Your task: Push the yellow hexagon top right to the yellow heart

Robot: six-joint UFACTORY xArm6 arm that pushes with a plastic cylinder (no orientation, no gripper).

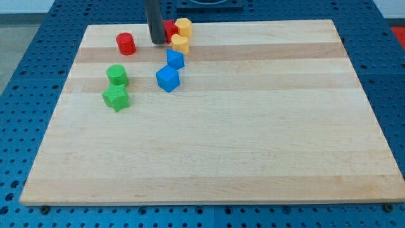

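The yellow hexagon [184, 26] sits near the board's top edge, left of centre. The yellow heart [180, 43] lies just below it, touching or nearly touching it. A red block [170, 29] is wedged at the hexagon's left side, partly hidden by my rod. My tip [157, 42] rests on the board just left of that red block and left of the yellow heart, a little apart from both yellow blocks.
A red cylinder [126, 44] stands to the left of my tip. Two blue blocks [175, 59] [168, 78] lie below the heart. A green cylinder [117, 75] and a green star-like block [116, 98] lie further left. The wooden board's top edge [253, 23] is close.
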